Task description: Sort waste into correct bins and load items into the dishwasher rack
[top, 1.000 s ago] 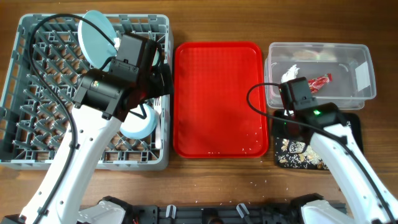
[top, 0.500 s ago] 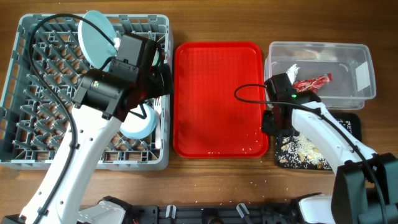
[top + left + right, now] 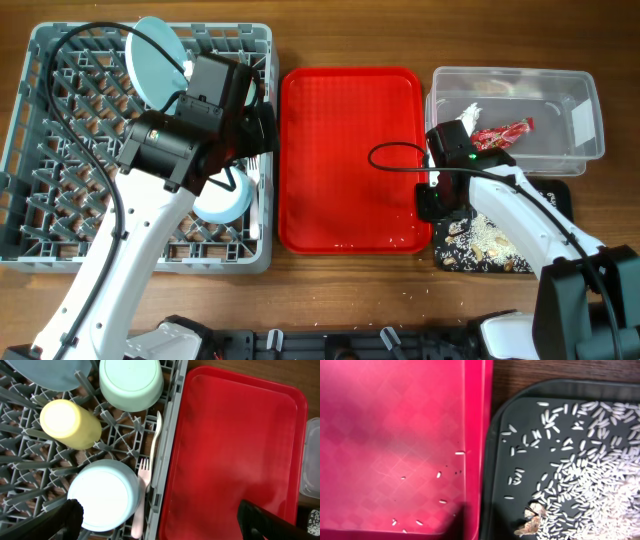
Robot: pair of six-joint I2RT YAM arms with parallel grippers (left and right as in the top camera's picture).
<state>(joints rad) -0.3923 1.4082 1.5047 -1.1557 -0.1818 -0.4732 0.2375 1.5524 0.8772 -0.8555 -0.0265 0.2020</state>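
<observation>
The right gripper [image 3: 437, 200], its jaws not discernible, hangs at the seam between the red serving tray [image 3: 340, 140] and the black tray [image 3: 495, 460]. The few stray grains [image 3: 440, 501] near that lip probably need a low, slow sweep across it. The left gripper [image 3: 165, 518], fingers wide apart and empty, hovers over the dishwasher rack [image 3: 50, 230], which holds one light blue plate [image 3: 155, 65], two mint bowls [image 3: 131, 382], one yellow cup [image 3: 70, 424], one fork [image 3: 142, 490] and one spoon [image 3: 156, 435]; the clear tub [image 3: 590, 120] holds one red wrapper [image 3: 505, 132] and one tissue [image 3: 470, 113].
</observation>
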